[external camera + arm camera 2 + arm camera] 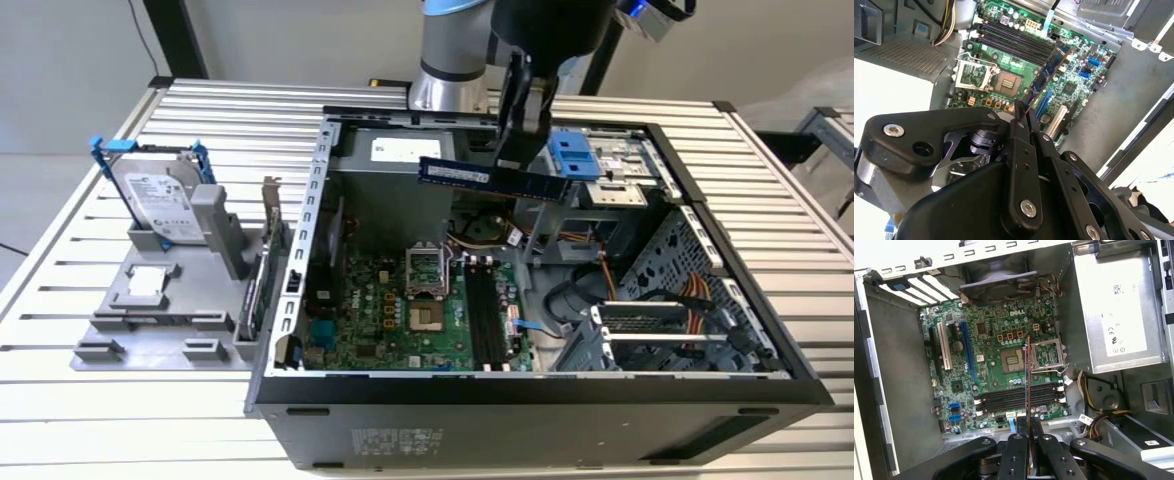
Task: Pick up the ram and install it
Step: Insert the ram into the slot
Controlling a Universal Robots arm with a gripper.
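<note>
The ram is a thin dark-blue strip that hangs level above the open computer case, with my gripper shut on its upper edge. In the first wrist view the ram shows edge-on, sticking out from between the black fingers. Below it lies the green motherboard. The board's black memory slots lie lower, toward the case's front wall, and the ram is well above them.
A silver hard drive with blue rails stands on a grey fixture at the exterior view's left. Inside the case are the power supply, a blue drive bracket and bundled cables. The table is ribbed aluminium.
</note>
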